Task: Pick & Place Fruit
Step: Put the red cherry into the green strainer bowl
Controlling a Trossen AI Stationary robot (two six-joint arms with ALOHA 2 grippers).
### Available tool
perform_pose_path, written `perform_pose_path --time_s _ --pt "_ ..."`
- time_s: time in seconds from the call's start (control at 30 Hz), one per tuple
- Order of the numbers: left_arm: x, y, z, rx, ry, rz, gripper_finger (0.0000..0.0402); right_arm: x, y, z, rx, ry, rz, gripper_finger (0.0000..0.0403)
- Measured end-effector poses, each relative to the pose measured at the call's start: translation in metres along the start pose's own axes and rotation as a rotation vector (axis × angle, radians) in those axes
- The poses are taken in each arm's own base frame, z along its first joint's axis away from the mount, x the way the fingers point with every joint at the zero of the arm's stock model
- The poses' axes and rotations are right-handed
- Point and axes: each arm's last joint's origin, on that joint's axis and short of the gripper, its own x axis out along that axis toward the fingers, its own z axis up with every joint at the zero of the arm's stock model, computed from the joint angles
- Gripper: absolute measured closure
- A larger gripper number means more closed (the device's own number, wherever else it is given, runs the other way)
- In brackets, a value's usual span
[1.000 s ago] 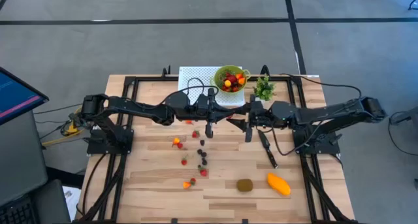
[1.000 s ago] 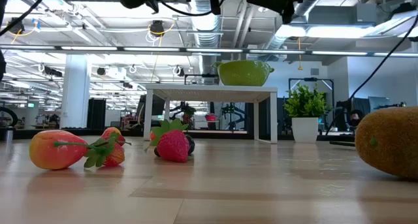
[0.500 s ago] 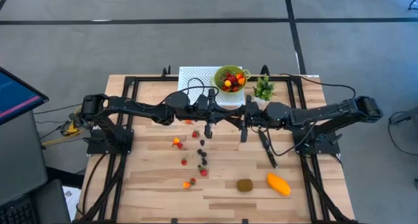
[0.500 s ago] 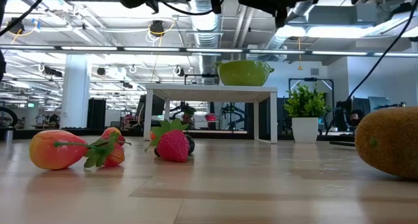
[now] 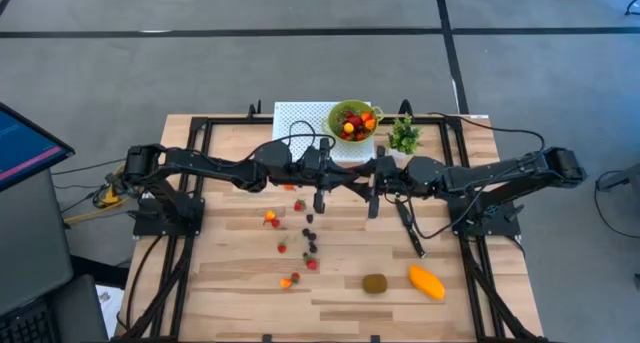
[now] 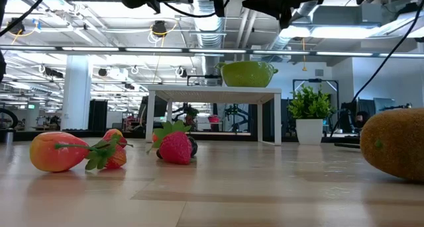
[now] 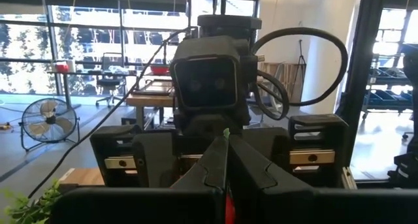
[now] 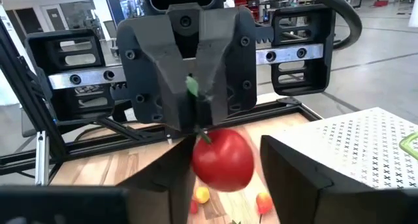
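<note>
Pinching the round glossy red fruit (image 8: 223, 159) by its green stem at centre frame, my left gripper (image 8: 194, 114) is risking a slip; my right gripper (image 8: 230, 185) is gaping around it, gripping nothing.

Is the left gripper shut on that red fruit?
Yes. The left gripper is shut, pinching the green stem of the red fruit hanging below it.
</note>
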Motion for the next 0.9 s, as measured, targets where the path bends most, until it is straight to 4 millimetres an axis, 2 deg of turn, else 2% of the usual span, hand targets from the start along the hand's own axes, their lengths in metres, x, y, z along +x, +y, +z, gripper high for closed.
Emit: perform_pose_path --time_s 0.17,0.3,0.53,0.9 --pt "0.0001 0.0000 -0.0002 -0.002 0.001 0.000 0.0401 0.0000 0.0000 0.0003 0.000 -0.002 0.000 0.0210" --pt "0.0000 0.0000 -0.0008 -0.003 0.007 0.001 0.0401 0.0000 0.0001 0.0003 -0.001 -0.002 0.000 0.0207" --pt "0.0001 0.0001 -0.0021 -0.005 0.020 0.002 0.0401 0.0000 0.0002 0.0015 -0.008 -0.012 0.002 0.0236" --pt "0.0001 0.0001 -0.0022 -0.005 0.020 0.002 0.0401 0.0000 0.0000 0.0014 -0.008 -0.010 0.001 0.0302"
